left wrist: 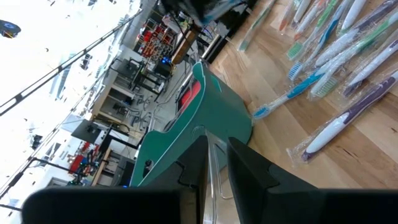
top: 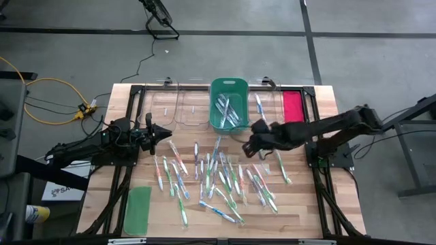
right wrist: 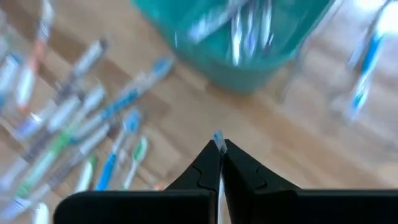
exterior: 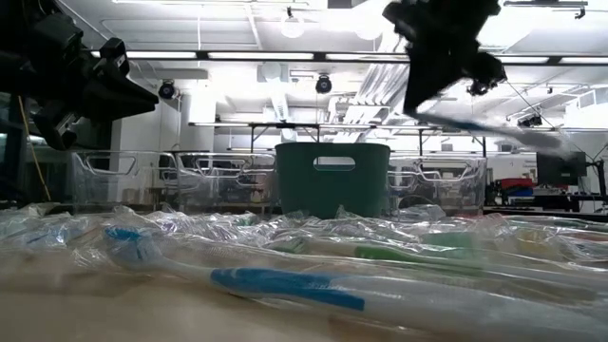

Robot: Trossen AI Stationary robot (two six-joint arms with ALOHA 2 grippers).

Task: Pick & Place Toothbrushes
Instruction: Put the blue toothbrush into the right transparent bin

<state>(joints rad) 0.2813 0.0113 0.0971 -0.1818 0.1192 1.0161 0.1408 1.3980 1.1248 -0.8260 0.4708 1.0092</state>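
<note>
Many toothbrushes [top: 225, 180] in clear wrappers lie scattered flat on the wooden table; several more lie inside the green bin [top: 228, 102] at the far middle. My right gripper [top: 247, 144] hangs above the table just near of the bin, shut on one wrapped toothbrush [exterior: 513, 128]. My left gripper [top: 170, 133] waits level at the table's left, its fingers a narrow gap apart with nothing between them [left wrist: 216, 163]. My right gripper pinches a wrapped toothbrush between its two fingers; a small blue-and-white bit [right wrist: 218, 140] pokes out past the fingertips. The fingers slant downward. In the low view the toothbrush sticks out sideways from the fingers, tilted down, lifted clear of the table.
Clear bins [top: 180, 105] stand left of the green bin, another [top: 269, 102] to its right holding a toothbrush. A red-pink lid [top: 293, 105] lies at the far right and a green lid [top: 138, 209] at the near left. Black frame bars run along the table's sides.
</note>
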